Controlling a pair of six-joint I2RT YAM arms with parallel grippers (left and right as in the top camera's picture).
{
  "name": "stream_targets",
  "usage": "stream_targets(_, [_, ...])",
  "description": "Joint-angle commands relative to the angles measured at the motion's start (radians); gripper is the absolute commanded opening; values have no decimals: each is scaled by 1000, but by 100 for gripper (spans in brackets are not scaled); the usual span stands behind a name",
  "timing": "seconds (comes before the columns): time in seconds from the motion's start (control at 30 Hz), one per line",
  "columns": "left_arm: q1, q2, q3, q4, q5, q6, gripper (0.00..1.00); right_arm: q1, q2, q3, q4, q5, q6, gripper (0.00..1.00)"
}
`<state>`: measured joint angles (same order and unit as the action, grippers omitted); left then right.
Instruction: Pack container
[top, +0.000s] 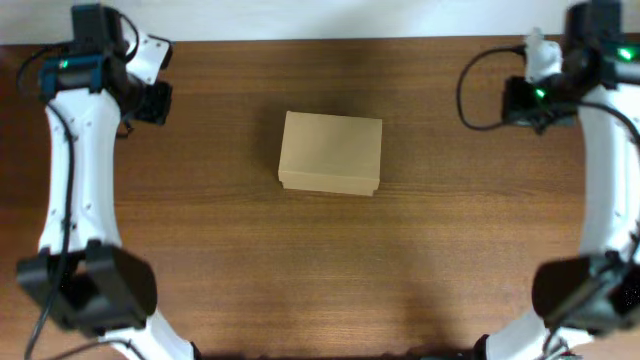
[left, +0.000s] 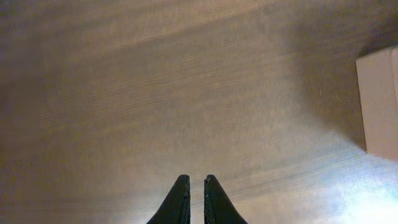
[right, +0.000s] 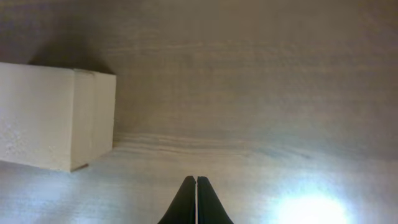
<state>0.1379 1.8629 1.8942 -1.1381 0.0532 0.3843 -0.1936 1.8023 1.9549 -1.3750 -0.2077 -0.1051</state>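
Cardboard container (top: 330, 152), rect., tan, woodgrain table (top: 220, 250)

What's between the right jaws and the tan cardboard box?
Only bare wooden tabletop between the shut right jaws and the tan cardboard box; right wrist view shows it.

You worked at a robot bench in what looked like a lab.
Your table (top: 330, 260) was a plain wood-grain top with a white arm (top: 68, 170) on a black base at each near corner, a loose black cable (top: 465, 95) looping off the right one and small green lights (top: 65, 66) glowing on both wrists. One unmarked cardboard box (top: 331, 152) sat in the middle, and the wrist cameras showed you the same tabletop under a hard glare.
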Motion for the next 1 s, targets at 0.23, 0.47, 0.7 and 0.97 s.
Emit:
stream_targets(0.23, [9, -143, -199, 68, -61, -2, 72, -16, -152, -153, -23, 36, -23, 56])
stream_targets(0.47, [9, -143, -200, 91, -106, -2, 100, -16, -151, -153, -6, 97, -22, 99])
stream_targets(0.7, [9, -143, -200, 91, -106, -2, 100, -16, -151, -153, -5, 112, -22, 99])
stream_targets(0.97, [9, -143, -200, 91, -106, -2, 100, -16, -151, -153, -5, 112, -22, 99])
